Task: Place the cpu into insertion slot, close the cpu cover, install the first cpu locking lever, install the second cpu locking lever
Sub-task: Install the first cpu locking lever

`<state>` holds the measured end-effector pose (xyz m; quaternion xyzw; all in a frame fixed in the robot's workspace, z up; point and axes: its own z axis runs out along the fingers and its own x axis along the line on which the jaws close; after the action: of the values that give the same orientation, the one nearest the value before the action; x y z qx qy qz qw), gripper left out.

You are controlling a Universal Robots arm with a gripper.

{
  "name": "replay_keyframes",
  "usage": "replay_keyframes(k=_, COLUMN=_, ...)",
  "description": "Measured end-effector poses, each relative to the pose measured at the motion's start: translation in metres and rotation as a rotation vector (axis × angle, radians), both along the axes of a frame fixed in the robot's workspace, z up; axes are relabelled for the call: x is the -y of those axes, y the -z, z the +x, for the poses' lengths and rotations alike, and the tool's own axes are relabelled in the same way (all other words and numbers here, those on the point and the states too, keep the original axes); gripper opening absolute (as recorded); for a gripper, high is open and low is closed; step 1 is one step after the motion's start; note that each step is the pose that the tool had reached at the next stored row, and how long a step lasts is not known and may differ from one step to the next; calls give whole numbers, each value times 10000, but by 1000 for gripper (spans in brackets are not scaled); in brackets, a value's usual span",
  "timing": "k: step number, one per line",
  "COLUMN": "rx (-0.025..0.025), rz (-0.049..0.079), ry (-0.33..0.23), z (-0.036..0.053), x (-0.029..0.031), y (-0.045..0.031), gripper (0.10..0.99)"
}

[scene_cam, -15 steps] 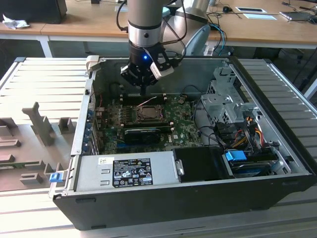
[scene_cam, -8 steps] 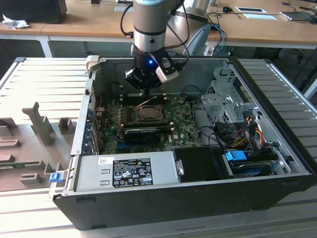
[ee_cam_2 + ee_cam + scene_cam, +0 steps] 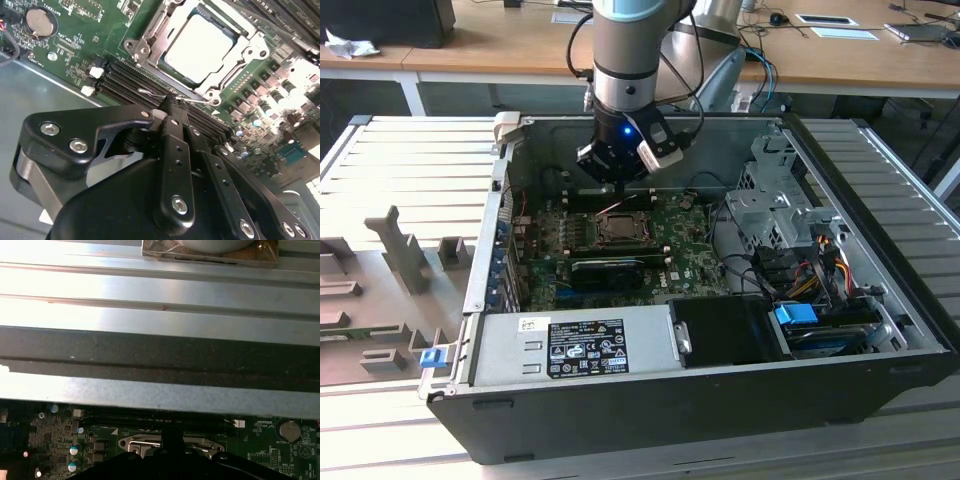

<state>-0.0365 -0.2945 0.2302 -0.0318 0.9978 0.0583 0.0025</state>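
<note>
One arm upright, its tool (image 3: pixel 172 106) pinched shut, empty, beside the cpu cover (image 3: pixel 200 47).

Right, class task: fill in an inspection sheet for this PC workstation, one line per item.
Surface: ribbed grey metal table bearing an open computer case.
Job's things: cpu seated in the insertion slot; cpu cover closed over it.
Clutter: grey fixture blocks at the exterior view's left.
Grippers: pincer shut, tips at a thin wire lever beside the socket.
Cables: bundled wires near the drive cage.
Surroundings: wooden desks behind.
</note>
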Motion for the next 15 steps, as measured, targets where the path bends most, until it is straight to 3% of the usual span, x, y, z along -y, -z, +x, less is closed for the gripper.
replay_keyframes(k=3, rx=2, rz=55, ry=15, z=3, x=-1, y=17, gripper=106)
replay_keyframes(k=15, rx=3, rz=55, ry=55, z=111, x=-24, y=89, gripper=106)
